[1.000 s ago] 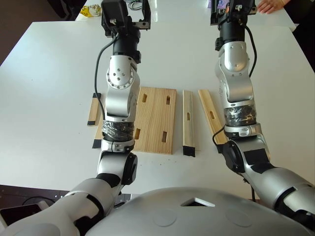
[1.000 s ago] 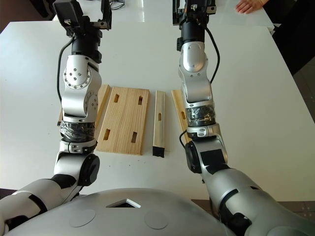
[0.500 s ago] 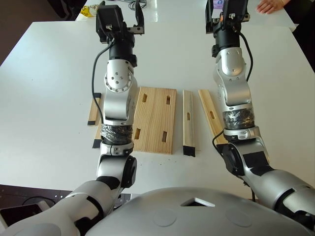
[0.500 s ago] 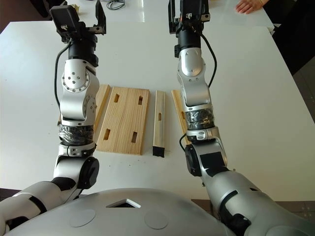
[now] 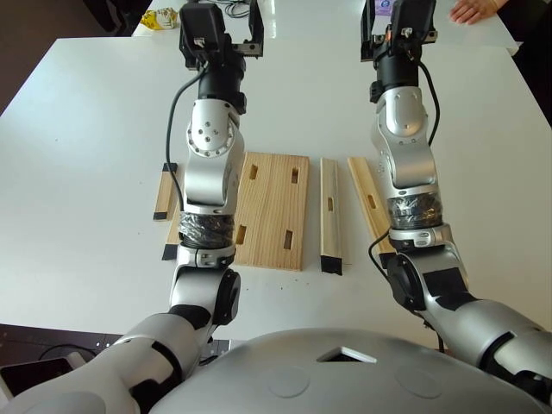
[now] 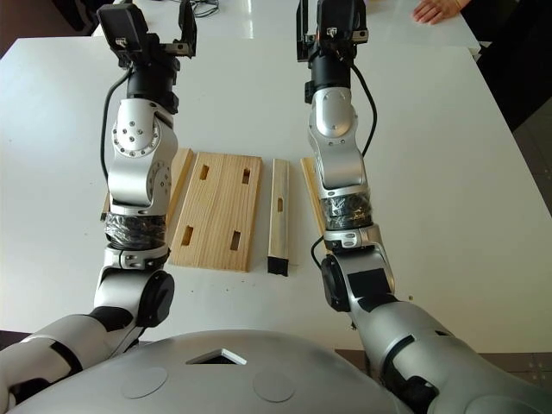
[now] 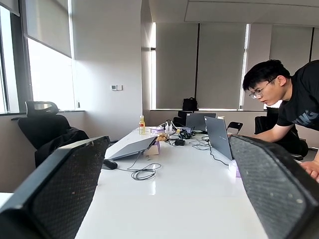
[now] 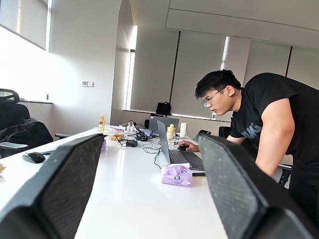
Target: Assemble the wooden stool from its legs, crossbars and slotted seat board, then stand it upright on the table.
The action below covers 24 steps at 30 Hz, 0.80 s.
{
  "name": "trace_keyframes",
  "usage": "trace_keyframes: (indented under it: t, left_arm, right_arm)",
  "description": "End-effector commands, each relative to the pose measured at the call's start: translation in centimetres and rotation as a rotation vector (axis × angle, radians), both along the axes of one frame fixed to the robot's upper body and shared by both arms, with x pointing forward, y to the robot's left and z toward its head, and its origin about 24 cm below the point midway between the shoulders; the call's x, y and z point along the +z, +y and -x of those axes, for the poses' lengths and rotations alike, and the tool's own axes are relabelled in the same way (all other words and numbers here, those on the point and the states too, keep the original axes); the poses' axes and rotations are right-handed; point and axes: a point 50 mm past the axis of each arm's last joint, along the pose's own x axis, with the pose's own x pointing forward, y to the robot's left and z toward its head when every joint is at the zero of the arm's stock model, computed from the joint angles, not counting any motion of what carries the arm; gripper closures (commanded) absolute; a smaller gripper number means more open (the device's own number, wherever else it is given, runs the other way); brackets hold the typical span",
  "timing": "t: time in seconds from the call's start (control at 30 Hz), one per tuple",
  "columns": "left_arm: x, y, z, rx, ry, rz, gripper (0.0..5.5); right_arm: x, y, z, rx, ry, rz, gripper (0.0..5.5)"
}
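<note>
1. I am holding both arms stretched straight up the frame in the head views, forearms passing over the wooden parts and wrists ending near the top edge.
2. The left gripper (image 7: 169,144) is sitting at upper left of centre with its fingers spread wide apart, pointing level across the table (image 5: 86,129).
3. The right gripper (image 8: 149,139) is sitting at upper right of centre, its fingers likewise standing well apart.
4. The slotted seat board (image 5: 272,211) is lying flat in mid-frame, between the two forearms.
5. A slotted bar (image 5: 330,216) is lying just right of the board, and another bar (image 5: 369,203) is lying partly under my right forearm.
6. A short piece and a long bar are lying left of the board, one partly hidden by my left forearm.
7. Broad bare tabletop is opening out to the left and right of the parts, and the table's near edge is running along the lower frame.
</note>
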Motion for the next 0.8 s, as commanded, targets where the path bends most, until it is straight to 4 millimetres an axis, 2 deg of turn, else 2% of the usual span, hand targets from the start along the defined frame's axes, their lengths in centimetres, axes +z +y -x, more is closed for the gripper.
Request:
trace_keyframes:
  t: [0.03, 0.4, 0.5, 0.63, 0.8]
  left_arm:
    - [0.2, 0.0, -0.3, -0.012, -0.01, -0.017, 1.06]
    - [0.9, 0.0, -1.0, 0.009, -0.057, -0.038, 1.06]
    - [2.2, 1.0, -1.9, 0.034, -0.092, -0.027, 1.06]
    - [3.9, 0.8, -2.8, 0.0, -0.146, -0.01, 1.06]
    - [3.0, 0.4, -3.7, -0.009, -0.134, -0.016, 1.06]
  right_arm:
    - [0.7, 0.1, -0.2, 0.001, -0.025, 0.009, 2.04]
    - [1.5, 0.4, -0.5, 0.005, -0.05, 0.013, 2.04]
    - [1.6, 0.4, -0.6, -0.005, -0.057, 0.008, 2.04]
    - [1.5, 0.3, -0.5, -0.017, -0.058, 0.004, 2.04]
    - [1.6, 0.4, -0.7, -0.005, -0.058, 0.01, 2.04]
